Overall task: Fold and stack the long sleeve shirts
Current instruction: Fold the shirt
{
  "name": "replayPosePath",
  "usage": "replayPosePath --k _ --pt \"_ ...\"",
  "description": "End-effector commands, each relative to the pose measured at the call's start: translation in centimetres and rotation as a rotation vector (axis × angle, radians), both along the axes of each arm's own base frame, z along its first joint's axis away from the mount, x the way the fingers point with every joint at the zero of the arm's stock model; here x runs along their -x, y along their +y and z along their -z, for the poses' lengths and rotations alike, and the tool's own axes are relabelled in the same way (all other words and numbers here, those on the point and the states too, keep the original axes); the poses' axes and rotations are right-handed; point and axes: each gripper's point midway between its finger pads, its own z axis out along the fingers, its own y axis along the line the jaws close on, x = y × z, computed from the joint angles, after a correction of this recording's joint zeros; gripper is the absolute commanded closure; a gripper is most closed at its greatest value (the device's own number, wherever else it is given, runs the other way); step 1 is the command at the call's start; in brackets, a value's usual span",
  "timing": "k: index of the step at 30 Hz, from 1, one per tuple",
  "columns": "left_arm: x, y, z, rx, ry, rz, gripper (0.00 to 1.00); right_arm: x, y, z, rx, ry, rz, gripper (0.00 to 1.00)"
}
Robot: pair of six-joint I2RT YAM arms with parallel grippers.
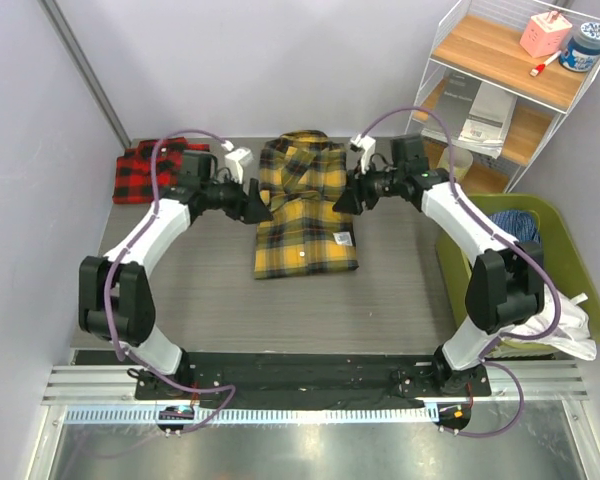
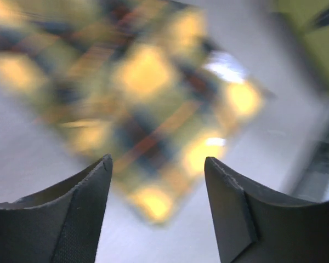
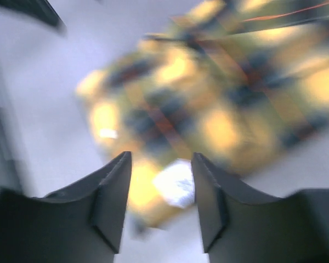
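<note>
The yellow-and-black check shirt [image 1: 304,205] lies folded to a rectangle at the middle of the table, collar at the far end, a white tag [image 1: 344,238] near its right edge. It shows blurred in the left wrist view [image 2: 148,104] and the right wrist view [image 3: 219,104]. The red-and-black check shirt [image 1: 152,171] lies folded at the far left. My left gripper [image 1: 263,213] is open and empty at the yellow shirt's left edge. My right gripper [image 1: 338,203] is open and empty at its right edge, above the tag [image 3: 175,183].
A green bin [image 1: 570,270] with blue and white clothes stands to the right of the table. A white wire shelf [image 1: 500,90] with papers, a pink box and a jar stands at the far right. A grey wall runs along the back.
</note>
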Motion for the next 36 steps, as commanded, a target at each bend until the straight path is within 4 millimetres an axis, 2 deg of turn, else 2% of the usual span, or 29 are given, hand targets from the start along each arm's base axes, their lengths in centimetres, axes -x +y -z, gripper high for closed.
replayPosePath --k 1,2,4,5,6,8,9,13,14,16,18,21,24,25,26,27,28,29,32,34,36 --pt "5.7 -5.4 1.2 0.235 0.326 0.122 0.34 4.8 5.1 0.7 -0.213 0.371 -0.078 0.52" --pt "5.6 -6.2 0.9 0.28 0.364 0.108 0.34 4.6 5.7 2.0 -0.224 0.421 -0.077 0.53" --pt "6.1 -7.1 2.3 0.316 0.452 0.099 0.34 5.3 6.3 3.6 -0.246 0.531 -0.063 0.54" --pt "5.6 -7.5 2.5 0.34 0.454 0.099 0.34 5.1 6.5 4.3 -0.261 0.554 -0.061 0.55" --pt "5.6 -7.9 3.3 0.371 0.541 0.073 0.34 5.2 6.6 5.1 -0.265 0.589 -0.054 0.55" --pt "5.5 -8.5 5.0 0.385 0.591 0.053 0.34 5.9 6.5 7.4 -0.264 0.697 -0.023 0.55" --pt "5.5 -8.5 7.0 0.379 0.674 0.012 0.33 6.1 6.2 8.4 -0.259 0.73 -0.006 0.55" --pt "4.7 -7.8 11.4 0.361 0.729 -0.075 0.32 6.5 3.4 14.3 -0.22 0.878 0.128 0.56" --pt "4.5 -7.8 11.8 0.361 0.728 -0.075 0.31 6.0 2.3 15.2 -0.216 0.89 0.169 0.56" --pt "3.8 -7.5 12.6 0.347 0.719 -0.095 0.28 6.3 1.1 17.4 -0.191 0.933 0.217 0.56" --pt "3.4 -7.6 12.0 0.352 0.695 -0.076 0.25 6.5 0.4 18.6 -0.162 0.94 0.239 0.56" --pt "4.1 -7.4 9.9 0.349 0.638 -0.027 0.24 6.6 0.3 18.3 -0.153 0.93 0.231 0.57" --pt "6.2 -5.9 7.9 0.331 0.595 -0.009 0.24 6.2 0.2 16.4 -0.148 0.869 0.211 0.56" --pt "6.9 -5.5 7.5 0.337 0.607 -0.016 0.25 5.9 0.2 14.7 -0.149 0.834 0.201 0.55" --pt "7.5 -5.0 5.9 0.355 0.578 -0.011 0.26 5.9 0.2 13.8 -0.151 0.813 0.191 0.55" --pt "8.6 -4.9 6.0 0.358 0.594 -0.005 0.28 5.8 0.5 12.4 -0.163 0.789 0.176 0.55" --pt "9.2 -4.9 5.4 0.362 0.584 0.003 0.28 5.8 0.7 10.7 -0.179 0.749 0.167 0.55" --pt "10.0 -5.4 4.5 0.362 0.559 0.026 0.28 6.1 1.1 9.9 -0.187 0.736 0.156 0.55" --pt "11.1 -6.8 4.8 0.342 0.564 0.049 0.28 8.1 3.5 8.5 -0.215 0.75 0.102 0.52" --pt "10.8 -7.8 5.6 0.343 0.586 0.046 0.28 9.6 5.5 9.0 -0.211 0.764 0.06 0.51" --pt "9.3 -8.5 7.2 0.327 0.597 0.002 0.28 10.2 6.0 10.7 -0.193 0.803 0.061 0.52"
